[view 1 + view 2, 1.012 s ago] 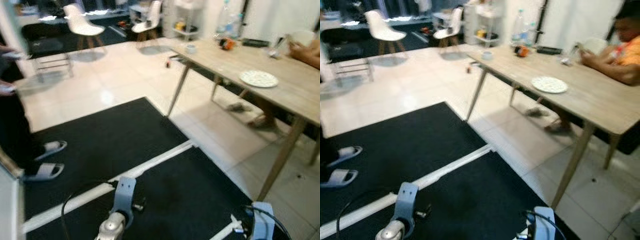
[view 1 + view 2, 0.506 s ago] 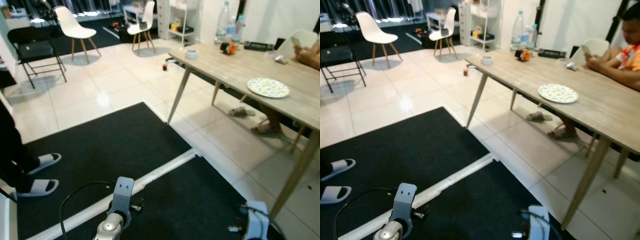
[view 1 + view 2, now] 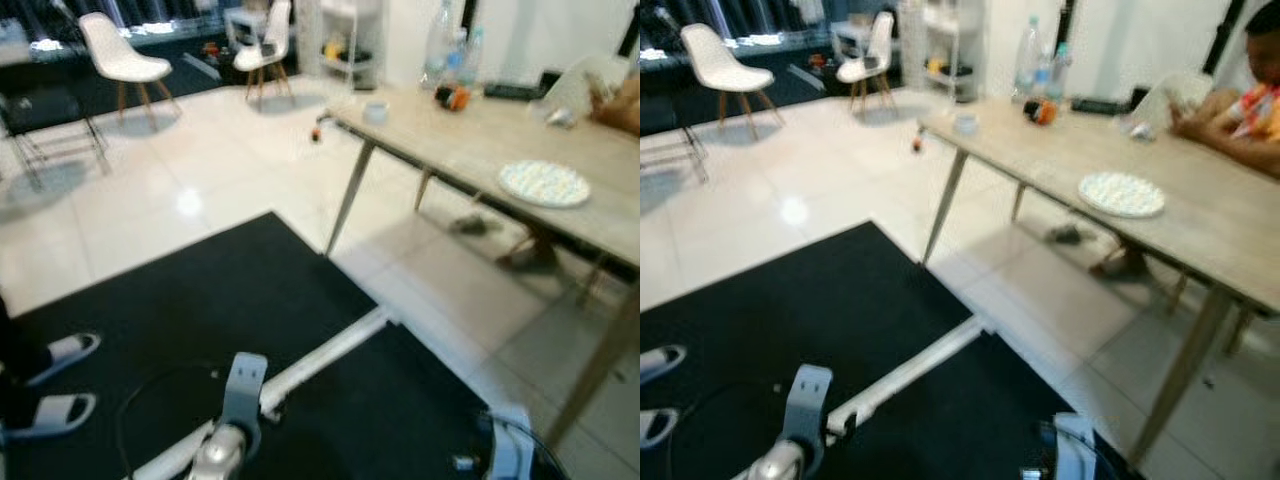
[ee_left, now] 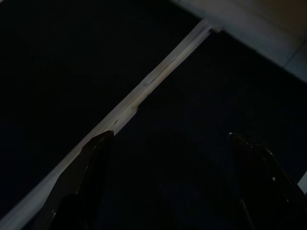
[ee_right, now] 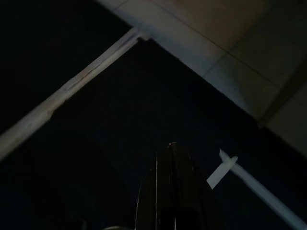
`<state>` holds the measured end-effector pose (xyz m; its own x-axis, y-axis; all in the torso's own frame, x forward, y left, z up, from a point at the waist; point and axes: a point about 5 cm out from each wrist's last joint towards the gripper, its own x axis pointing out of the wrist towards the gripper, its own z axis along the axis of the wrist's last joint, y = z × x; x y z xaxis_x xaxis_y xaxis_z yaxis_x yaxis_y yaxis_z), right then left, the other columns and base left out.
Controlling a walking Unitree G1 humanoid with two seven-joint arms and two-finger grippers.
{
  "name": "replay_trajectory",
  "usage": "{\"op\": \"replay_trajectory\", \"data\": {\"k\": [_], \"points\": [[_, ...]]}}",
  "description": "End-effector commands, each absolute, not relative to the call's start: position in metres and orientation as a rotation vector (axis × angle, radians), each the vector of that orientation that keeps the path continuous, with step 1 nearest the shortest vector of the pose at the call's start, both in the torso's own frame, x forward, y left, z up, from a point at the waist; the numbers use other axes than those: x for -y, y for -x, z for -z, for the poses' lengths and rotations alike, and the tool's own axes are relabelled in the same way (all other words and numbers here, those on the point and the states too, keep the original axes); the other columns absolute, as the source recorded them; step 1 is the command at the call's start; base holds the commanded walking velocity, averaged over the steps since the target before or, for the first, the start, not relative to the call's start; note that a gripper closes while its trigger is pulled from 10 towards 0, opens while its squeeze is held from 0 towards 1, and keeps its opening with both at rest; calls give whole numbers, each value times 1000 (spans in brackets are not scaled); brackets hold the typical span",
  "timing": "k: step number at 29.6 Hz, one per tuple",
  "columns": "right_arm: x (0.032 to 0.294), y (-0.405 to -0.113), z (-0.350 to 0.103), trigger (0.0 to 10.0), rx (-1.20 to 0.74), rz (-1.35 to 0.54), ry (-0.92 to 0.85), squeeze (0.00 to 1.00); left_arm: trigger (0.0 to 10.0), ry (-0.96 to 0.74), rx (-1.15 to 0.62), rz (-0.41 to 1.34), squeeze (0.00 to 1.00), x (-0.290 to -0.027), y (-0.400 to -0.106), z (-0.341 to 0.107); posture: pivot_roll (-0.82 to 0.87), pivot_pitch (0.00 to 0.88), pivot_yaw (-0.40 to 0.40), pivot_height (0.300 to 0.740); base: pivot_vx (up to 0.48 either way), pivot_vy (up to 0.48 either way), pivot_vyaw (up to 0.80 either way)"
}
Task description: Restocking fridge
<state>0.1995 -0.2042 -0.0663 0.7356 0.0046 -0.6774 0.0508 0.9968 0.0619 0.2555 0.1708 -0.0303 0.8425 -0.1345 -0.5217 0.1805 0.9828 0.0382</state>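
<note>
Two arms: both hang low over the black mat (image 3: 200,290), moving.
Left gripper (image 4: 170,143): fingers spread wide apart, nothing between them, hovering above the mat close to the white strip (image 4: 139,93) that crosses it.
Right gripper (image 5: 172,158): fingers pressed together, holding nothing, above the mat near a second short white strip (image 5: 230,167).
Task's things: no fridge can be made out; the nearest goods are the bottles (image 3: 1032,58) at the far end of the wooden table (image 3: 1200,225), well apart from both grippers.
Table: stands on the pale tiled floor to the robot's right, with a patterned plate (image 3: 1121,193), a small cup (image 3: 965,122) near its corner and an orange object (image 3: 1042,110) beside the bottles.
Person: seated at the far side of the table in an orange top (image 3: 1260,105), hands raised.
Left edge: a pair of slippered feet (image 3: 60,380) on the mat.
Background: white chairs (image 3: 115,55); the head views are blurred.
</note>
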Motion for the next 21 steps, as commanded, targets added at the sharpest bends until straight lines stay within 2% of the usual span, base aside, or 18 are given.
{"op": "replay_trajectory", "data": {"k": [1, 6, 21], "points": [[200, -193, 71, 10000, -769, 22, -87, 0, 10000, -87, -572, 156, 0, -175, -250, 35, -68, 33, 27, 734, 307, 0, -800], [199, -194, 70, 10000, -767, 28, -95, 0, 10000, -88, -572, 155, 0, -175, -250, 35, -67, 31, 27, 734, 302, 0, -718], [197, -197, 69, 10000, -760, 9, -78, 0, 10000, -87, -573, 154, 0, -175, -249, 35, -62, 22, 24, 734, 299, 0, 0]]}}
